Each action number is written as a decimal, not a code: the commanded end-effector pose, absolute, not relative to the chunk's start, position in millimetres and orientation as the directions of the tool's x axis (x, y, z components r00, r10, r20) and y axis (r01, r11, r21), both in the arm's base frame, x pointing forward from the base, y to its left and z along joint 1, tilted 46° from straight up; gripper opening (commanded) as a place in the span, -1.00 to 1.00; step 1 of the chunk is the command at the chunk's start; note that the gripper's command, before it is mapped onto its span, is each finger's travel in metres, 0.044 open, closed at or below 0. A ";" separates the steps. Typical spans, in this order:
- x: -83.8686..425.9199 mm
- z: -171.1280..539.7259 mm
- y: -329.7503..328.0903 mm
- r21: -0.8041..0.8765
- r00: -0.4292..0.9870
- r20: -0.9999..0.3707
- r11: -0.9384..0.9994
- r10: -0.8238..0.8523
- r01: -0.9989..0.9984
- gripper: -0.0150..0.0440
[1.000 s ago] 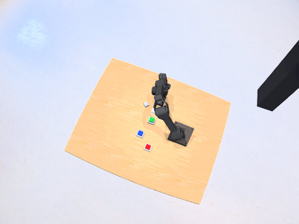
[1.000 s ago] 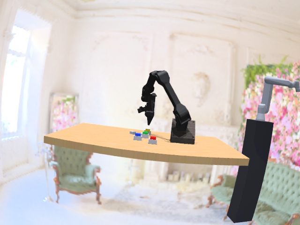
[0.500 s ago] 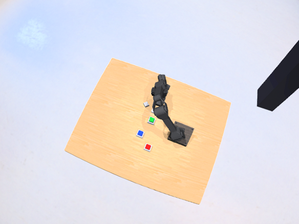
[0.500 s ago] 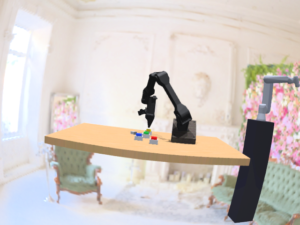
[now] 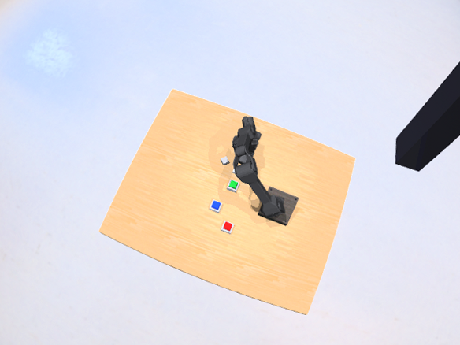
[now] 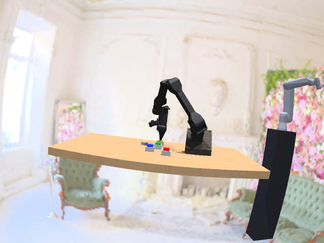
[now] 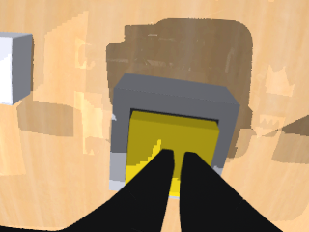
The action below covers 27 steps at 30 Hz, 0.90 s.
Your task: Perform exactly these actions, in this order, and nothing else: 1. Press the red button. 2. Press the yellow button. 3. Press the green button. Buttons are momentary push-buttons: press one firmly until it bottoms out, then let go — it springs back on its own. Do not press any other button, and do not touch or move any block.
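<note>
My gripper is shut and empty, pointing down with its tips over the yellow button. In the wrist view the tips overlap the lower middle part of the yellow cap, which stands slightly proud of its grey housing. I cannot tell whether they touch it. The arm hides this button in the top view. The green button is up in its housing, nearer the front. The red button is up too, farthest from the gripper.
The blue button stands between and left of the green and red ones. A pale block lies left of the arm. A white block lies between the yellow and green buttons, partly hidden in the top view.
</note>
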<state>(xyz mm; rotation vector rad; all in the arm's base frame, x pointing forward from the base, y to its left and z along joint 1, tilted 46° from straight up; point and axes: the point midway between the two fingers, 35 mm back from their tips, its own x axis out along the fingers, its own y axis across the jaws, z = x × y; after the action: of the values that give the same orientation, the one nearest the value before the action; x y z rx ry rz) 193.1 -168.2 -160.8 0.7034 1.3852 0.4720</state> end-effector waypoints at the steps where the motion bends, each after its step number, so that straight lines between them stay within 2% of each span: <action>1: 192.5 -161.1 -164.4 0.700 0.144 -0.713 0.706 0.686 0.103 -0.42; 15: 192.5 -161.1 -164.4 0.700 0.144 -0.713 0.706 0.686 0.103 -0.42; 24: 187.3 -135.8 -189.5 0.699 0.143 -0.714 0.707 0.685 0.104 -0.42; 27: 182.8 -110.7 -215.5 0.698 0.142 -0.716 0.708 0.684 0.105 -0.42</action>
<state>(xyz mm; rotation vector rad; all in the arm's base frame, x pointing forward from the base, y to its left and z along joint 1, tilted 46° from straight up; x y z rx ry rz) 186.9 -190.2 -132.2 0.7243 1.3894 0.4819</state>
